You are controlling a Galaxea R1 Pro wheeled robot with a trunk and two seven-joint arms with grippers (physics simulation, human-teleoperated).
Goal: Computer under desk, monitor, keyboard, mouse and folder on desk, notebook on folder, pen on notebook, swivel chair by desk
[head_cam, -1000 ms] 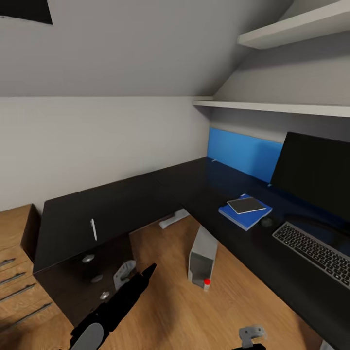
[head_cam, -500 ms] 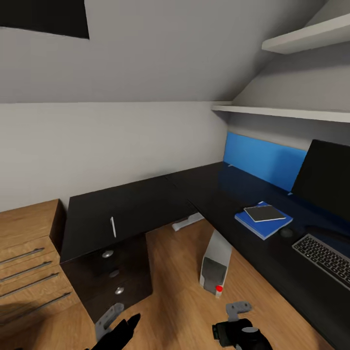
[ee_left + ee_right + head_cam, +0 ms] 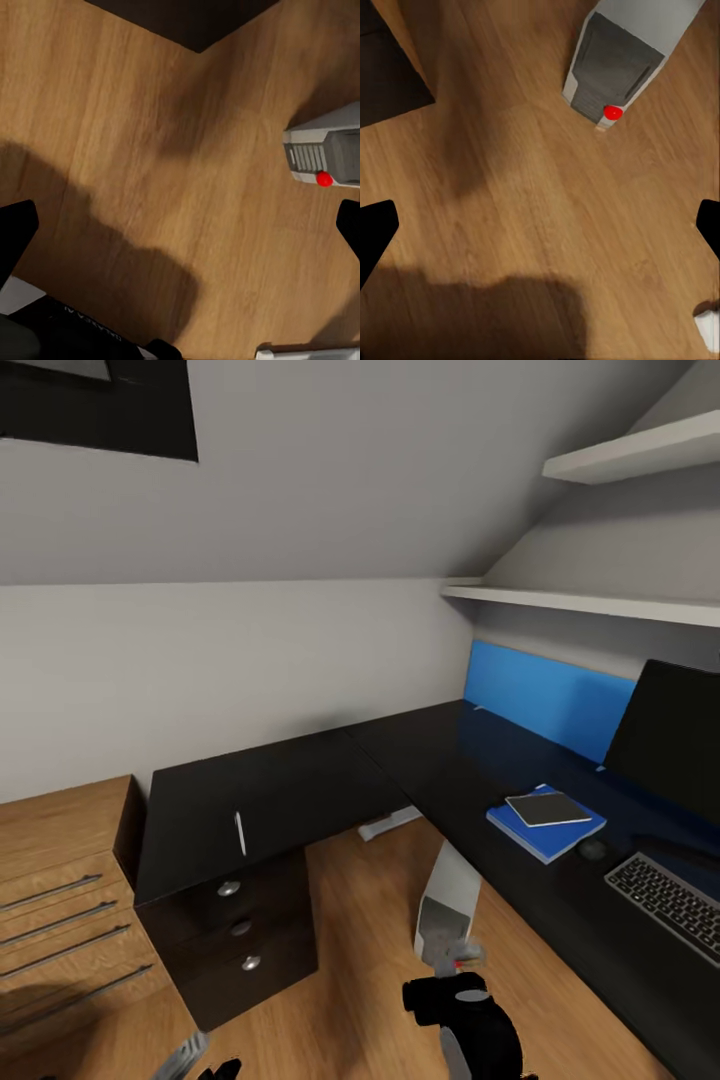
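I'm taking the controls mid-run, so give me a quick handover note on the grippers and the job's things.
Left gripper and right gripper: open, empty, above the wood floor.
Done: monitor and keyboard on the desk; mouse beside the keyboard; blue folder next to it, notebook on top.
Left: pen lies on the desk's other wing, to go onto the notebook. Computer stands on the floor at the desk's edge. Chair unseen.
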